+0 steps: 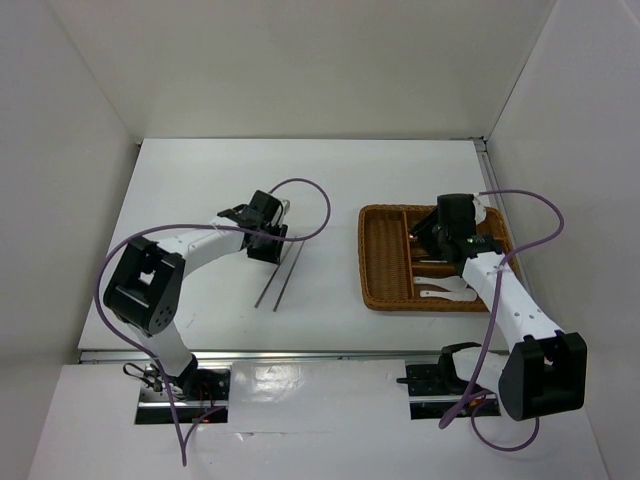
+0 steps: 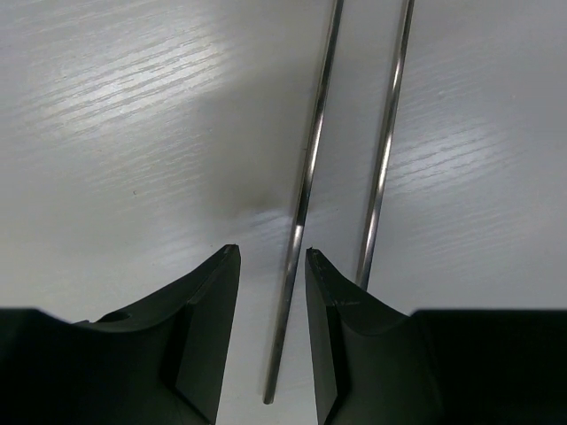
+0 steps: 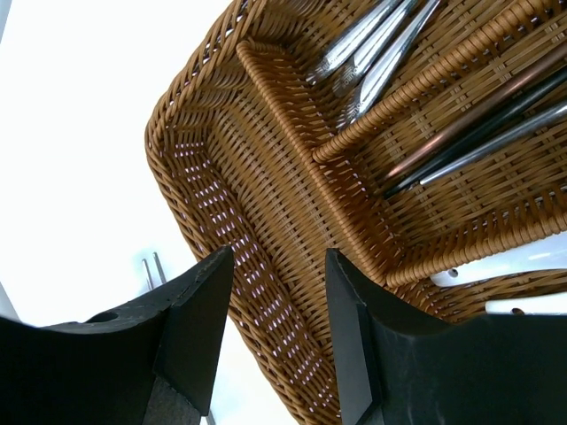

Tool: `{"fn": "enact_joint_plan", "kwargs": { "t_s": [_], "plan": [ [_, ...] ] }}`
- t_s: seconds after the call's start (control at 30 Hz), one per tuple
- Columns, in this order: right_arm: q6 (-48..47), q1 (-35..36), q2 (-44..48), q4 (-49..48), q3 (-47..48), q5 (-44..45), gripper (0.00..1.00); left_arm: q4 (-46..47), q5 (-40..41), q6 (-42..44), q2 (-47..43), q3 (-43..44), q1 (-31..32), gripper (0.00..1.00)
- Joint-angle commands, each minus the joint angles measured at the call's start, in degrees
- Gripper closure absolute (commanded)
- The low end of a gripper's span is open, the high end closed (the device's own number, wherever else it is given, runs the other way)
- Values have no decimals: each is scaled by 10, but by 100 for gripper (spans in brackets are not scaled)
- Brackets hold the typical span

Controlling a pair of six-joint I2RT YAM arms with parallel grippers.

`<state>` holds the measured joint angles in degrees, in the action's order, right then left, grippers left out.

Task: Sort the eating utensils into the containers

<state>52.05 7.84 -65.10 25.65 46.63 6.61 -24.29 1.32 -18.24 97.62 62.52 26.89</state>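
Now left gripper [image 2: 272, 251] stands parted astride a chopstick [image 2: 307, 177] on the table [image 2: 133, 133]; right gripper [image 3: 279, 251] gapes empty over tray [image 3: 166, 142]

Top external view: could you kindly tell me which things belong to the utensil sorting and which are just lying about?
Job: wicker tray; forks, dark and reddish sticks and white spoons in it; two thin sticks on the table.
Lying about: only the arms' purple cables.

Seen from above, the right arm [image 1: 500, 290] masks the far right compartments of the wicker tray [image 1: 366, 250]. Forks [image 3: 372, 40], sticks [image 3: 469, 119] and white spoons [image 3: 514, 257] run off the right wrist view's edges. The near end of one chopstick [image 2: 383, 168] hides behind a left gripper [image 2: 270, 257] finger [image 2: 354, 336].
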Motion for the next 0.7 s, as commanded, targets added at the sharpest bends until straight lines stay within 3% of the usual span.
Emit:
{"fn": "enact_joint_plan", "kwargs": {
  "t_s": [0.0,0.33,0.67],
  "plan": [
    [-15,-2,-1,-30,16,0,46,-5,20,12,19,2,10,51],
    [-20,-2,9,-24,11,11,44,0,36,7,36,-4,33,51],
    [-26,-2,9,-18,16,16,44,-22,52,1,85,8,38,64]
  ]
}}
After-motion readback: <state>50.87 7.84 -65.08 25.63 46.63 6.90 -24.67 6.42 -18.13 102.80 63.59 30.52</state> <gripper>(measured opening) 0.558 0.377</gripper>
